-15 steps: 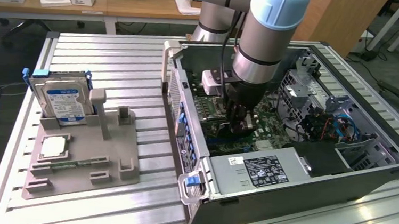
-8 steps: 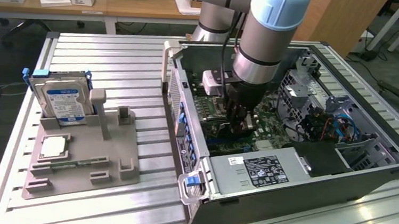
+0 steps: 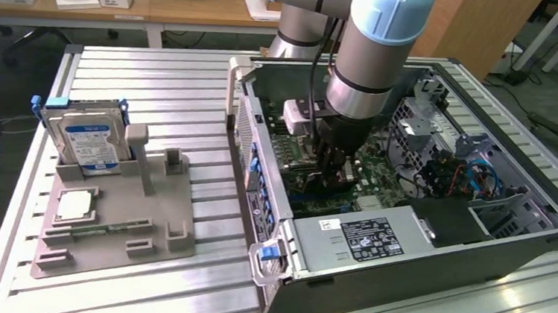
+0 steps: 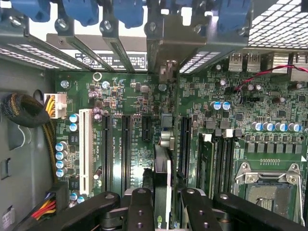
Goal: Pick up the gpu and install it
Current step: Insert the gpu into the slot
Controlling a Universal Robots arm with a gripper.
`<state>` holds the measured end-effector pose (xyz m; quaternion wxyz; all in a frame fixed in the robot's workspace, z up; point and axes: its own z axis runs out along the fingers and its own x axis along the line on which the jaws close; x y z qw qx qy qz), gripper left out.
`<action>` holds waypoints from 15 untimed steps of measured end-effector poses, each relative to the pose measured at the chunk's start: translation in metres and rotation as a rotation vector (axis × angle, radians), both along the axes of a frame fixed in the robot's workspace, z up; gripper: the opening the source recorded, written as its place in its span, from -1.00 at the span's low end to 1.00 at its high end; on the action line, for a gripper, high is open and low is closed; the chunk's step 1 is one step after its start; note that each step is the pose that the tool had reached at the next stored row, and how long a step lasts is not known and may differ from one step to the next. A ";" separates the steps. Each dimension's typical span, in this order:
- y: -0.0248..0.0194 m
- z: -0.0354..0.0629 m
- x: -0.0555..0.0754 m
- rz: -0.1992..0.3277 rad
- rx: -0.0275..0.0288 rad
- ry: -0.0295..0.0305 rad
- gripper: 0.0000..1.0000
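The gpu is a thin dark card seen edge-on, standing upright on the green motherboard between the long black slots. Its pale metal end strip reaches the rear slot openings of the case. My gripper is shut on the card, one black finger on each side of it. In the exterior view my gripper is lowered deep into the open computer case, over the board. Whether the card's edge sits fully in its slot is hidden.
A grey holder at the exterior view's left carries a silver hard drive, a processor chip and a green memory stick. Inside the case are the power supply, a white slot, the processor socket and cable bundles.
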<state>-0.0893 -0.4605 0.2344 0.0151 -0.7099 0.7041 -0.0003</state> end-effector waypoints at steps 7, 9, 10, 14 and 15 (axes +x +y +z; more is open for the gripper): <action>0.0000 0.0000 -0.001 0.000 -0.0002 -0.0001 -0.47; -0.0001 -0.0005 -0.002 0.000 -0.0005 -0.0001 -0.47; -0.0001 -0.0013 -0.002 0.000 -0.0011 -0.0003 -0.47; -0.0003 -0.0076 -0.003 0.001 -0.0026 -0.0007 -0.47; -0.0002 -0.0074 -0.003 0.001 -0.0031 -0.0004 -0.47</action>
